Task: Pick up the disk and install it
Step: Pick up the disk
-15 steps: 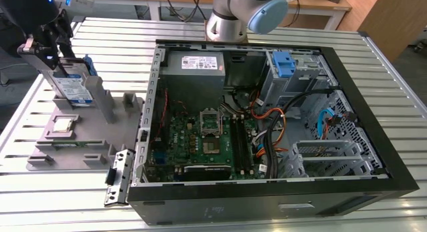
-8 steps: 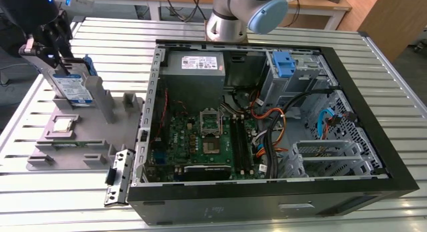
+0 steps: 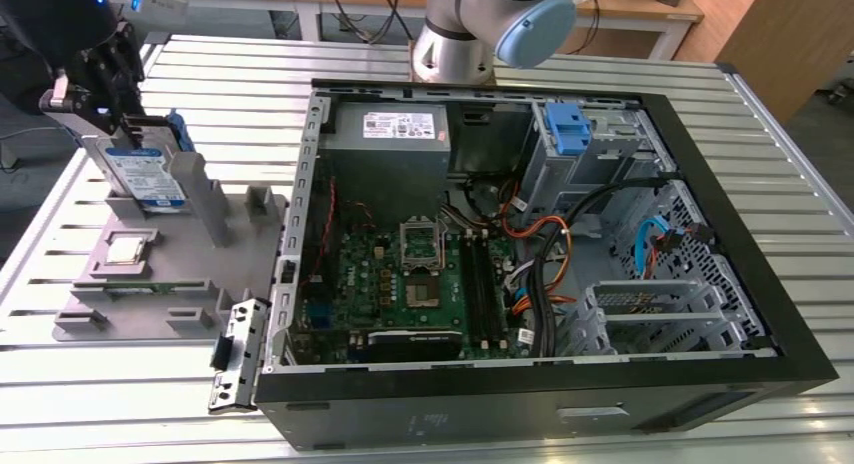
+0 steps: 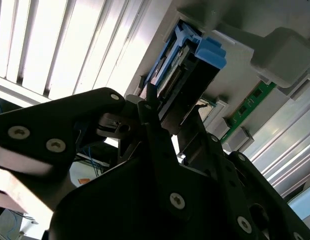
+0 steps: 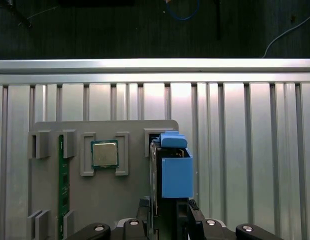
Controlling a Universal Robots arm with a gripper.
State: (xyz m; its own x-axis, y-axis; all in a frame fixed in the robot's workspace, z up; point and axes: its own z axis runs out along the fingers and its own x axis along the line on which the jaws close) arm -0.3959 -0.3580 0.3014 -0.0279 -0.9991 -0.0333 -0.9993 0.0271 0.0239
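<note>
Presently the hand [image 3: 126,132] is clamping shut on the disk [image 3: 144,178], which is standing upright at the grey holder [image 3: 187,274], by the worktop's [image 3: 801,184] edge on the exterior view's left.

Black, screw-studded hand [image 4: 167,110]; silver-blue arm [image 3: 461,34]

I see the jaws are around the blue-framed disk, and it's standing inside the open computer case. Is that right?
Not quite. The jaws are around the disk, but it is not inside the open computer case. It stands upright at the grey holder on the slatted table, to the exterior view's left of the case. The exterior view shows this.
</note>
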